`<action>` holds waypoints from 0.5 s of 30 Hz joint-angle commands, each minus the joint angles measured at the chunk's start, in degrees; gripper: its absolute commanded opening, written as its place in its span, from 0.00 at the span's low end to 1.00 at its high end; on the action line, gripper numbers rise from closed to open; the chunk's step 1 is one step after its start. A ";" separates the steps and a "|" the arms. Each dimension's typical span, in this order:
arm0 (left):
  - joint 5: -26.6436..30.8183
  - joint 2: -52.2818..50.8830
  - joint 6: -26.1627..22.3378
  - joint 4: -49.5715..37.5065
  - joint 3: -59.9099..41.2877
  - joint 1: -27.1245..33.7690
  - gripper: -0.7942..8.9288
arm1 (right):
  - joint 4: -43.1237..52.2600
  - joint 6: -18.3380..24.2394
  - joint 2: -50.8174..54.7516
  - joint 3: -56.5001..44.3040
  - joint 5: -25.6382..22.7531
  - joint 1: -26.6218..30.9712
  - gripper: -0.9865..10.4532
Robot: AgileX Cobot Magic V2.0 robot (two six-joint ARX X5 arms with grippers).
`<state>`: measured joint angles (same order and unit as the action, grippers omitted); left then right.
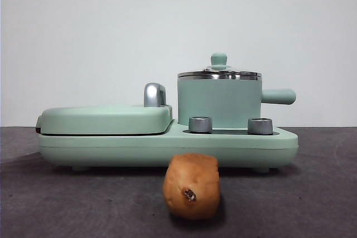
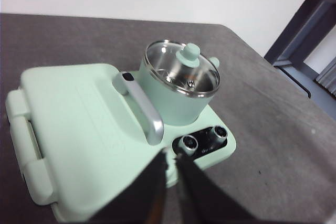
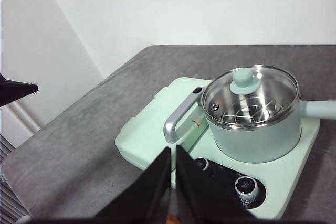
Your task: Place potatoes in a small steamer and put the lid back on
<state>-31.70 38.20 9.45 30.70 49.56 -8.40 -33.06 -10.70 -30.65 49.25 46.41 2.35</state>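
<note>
We see the oblong orange-brown potato lying on the dark grey worktop near its front edge, one end with a dark eye spot turned to the front camera. It is free, and nothing holds it. Just behind it stands the mint-green cooking appliance, and on the right part of its base sits the mint-green cylindrical steamer pot with a steel rim, its stubby handle pointing to the right edge of the worktop. The round glass lid with a mint-green knob rests on the pot, so we judge that the lid must come off first before the potato can go inside. Through the glass, the right wrist view shows a steel rack in the pot.

On the left part of the appliance the flat mint-green griddle cover lies closed, with a chrome handle beside the pot. Two steel dials are at the front of the base.

The left gripper hangs high in front of the appliance, its jaws pressed together and empty. The right gripper also waits there, jaws closed on nothing. We think that both are raised to keep the way free.
</note>
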 commanded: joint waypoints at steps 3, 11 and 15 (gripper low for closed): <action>-0.35 1.97 -1.25 -0.66 1.07 -0.98 0.47 | 0.39 0.63 -0.37 1.11 0.09 -0.02 0.25; -0.35 7.87 -1.22 -3.34 2.73 -4.35 0.60 | 0.42 0.22 -0.37 1.11 0.09 -0.02 0.49; -0.33 13.75 -1.27 -3.41 6.62 -7.23 0.60 | 0.39 0.22 -0.37 1.11 0.00 -0.02 0.49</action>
<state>-31.70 50.70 8.95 28.05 54.57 -15.29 -33.06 -10.70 -30.83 49.25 46.39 2.35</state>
